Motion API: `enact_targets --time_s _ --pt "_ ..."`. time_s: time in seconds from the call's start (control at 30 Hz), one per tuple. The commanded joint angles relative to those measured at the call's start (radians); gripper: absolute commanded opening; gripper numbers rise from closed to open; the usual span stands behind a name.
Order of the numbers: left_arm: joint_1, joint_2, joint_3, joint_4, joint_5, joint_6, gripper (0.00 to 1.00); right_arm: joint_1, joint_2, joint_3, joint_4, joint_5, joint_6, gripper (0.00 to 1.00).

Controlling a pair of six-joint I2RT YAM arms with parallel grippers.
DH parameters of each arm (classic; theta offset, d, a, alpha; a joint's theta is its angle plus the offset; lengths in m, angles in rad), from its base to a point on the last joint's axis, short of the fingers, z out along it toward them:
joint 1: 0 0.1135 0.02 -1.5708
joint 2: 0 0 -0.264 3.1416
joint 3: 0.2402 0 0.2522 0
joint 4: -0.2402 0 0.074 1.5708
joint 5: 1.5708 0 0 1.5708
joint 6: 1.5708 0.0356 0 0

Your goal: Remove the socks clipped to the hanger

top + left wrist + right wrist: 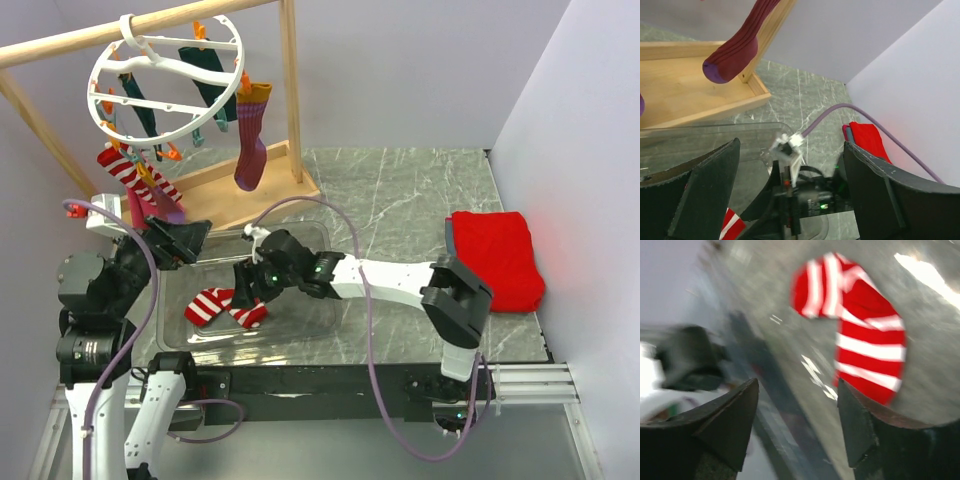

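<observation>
Both empty, left gripper (pixel 790 167) and right gripper (pixel 796 390) gaped; we judged limp socks (pixel 250 140) on the hanger (pixel 93 85) best pinched near clips (pixel 243 82).

Grey marbled tabletop (pixel 420 200), pale lilac back wall (pixel 400 70), white rt wall (pixel 580 120), wooden rail frame (pixel 291 90) back-left

Plastic hanger (pixel 93 80), cloth socks (pixel 250 150), wooden rail (pixel 60 43), glossy clear bin (pixel 298 316)

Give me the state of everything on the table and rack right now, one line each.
Hanger: hooked on wooden rail.
Hanging striped sock: clipped.
Maroon sock: clipped, hanging.
Teal socks: clipped.
Loose striped sock: lying in tray.
Left hand: open, empty.
Right hand: open, empty.
Red cloth: folded.
</observation>
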Motion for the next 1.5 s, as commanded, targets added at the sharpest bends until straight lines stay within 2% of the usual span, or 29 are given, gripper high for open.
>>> enact_targets --time_s 0.0,0.17,0.33,0.53,0.63,0.67,0.73,0.87,1.03,1.13,1.2,1.27,1.33,1.43,1.47 --pt "0.001 -0.026 0.062 -0.008 -0.04 -0.001 0.88 0.008 0.07 0.088 -0.249 0.05 -0.218 0.67" --pt "0.001 -0.032 0.063 -0.011 -0.028 -0.002 0.89 0.022 0.187 0.209 -0.375 0.093 -0.301 0.66" --pt "0.001 -0.035 0.052 -0.006 -0.005 -0.012 0.89 0.043 0.251 0.259 -0.37 0.168 -0.308 0.64" --pt "0.001 -0.034 0.071 -0.018 -0.004 0.001 0.89 0.065 0.297 0.318 -0.404 0.231 -0.332 0.46" --pt "0.001 -0.04 0.074 -0.02 -0.007 0.002 0.89 0.075 0.314 0.37 -0.425 0.247 -0.349 0.29" --pt "0.001 -0.04 0.072 -0.02 -0.007 0.002 0.89 0.075 0.32 0.39 -0.444 0.244 -0.35 0.13" --pt "0.001 -0.04 0.072 -0.018 -0.007 -0.004 0.89 0.082 0.328 0.463 -0.482 0.242 -0.357 0.0" --pt "0.001 -0.045 0.082 -0.021 -0.007 -0.002 0.89 0.082 0.271 0.519 -0.481 0.129 -0.341 0.0" --pt "0.001 -0.046 0.095 -0.037 -0.011 0.01 0.89 0.065 0.196 0.478 -0.49 0.044 -0.35 0.0" --pt "0.001 -0.051 0.097 -0.04 -0.016 0.015 0.89 0.066 0.138 0.428 -0.542 0.096 -0.505 0.0" --pt "0.001 -0.054 0.091 -0.035 -0.01 0.01 0.89 0.075 0.089 0.361 -0.563 0.205 -0.658 0.0" --pt "0.001 -0.057 0.08 -0.028 -0.004 0.007 0.89 0.066 0.052 0.315 -0.565 0.274 -0.724 0.0" --pt "0.003 -0.057 0.077 -0.022 0.006 0.002 0.89 0.039 0.032 0.252 -0.547 0.236 -0.778 0.0" --pt "0.001 -0.055 0.077 -0.021 0.016 0.002 0.89 -0.056 0.015 0.201 -0.545 0.184 -0.76 0.0" --pt "0.001 -0.054 0.083 -0.025 0.018 0.004 0.89 -0.085 0.018 0.191 -0.543 0.082 -0.756 0.0"
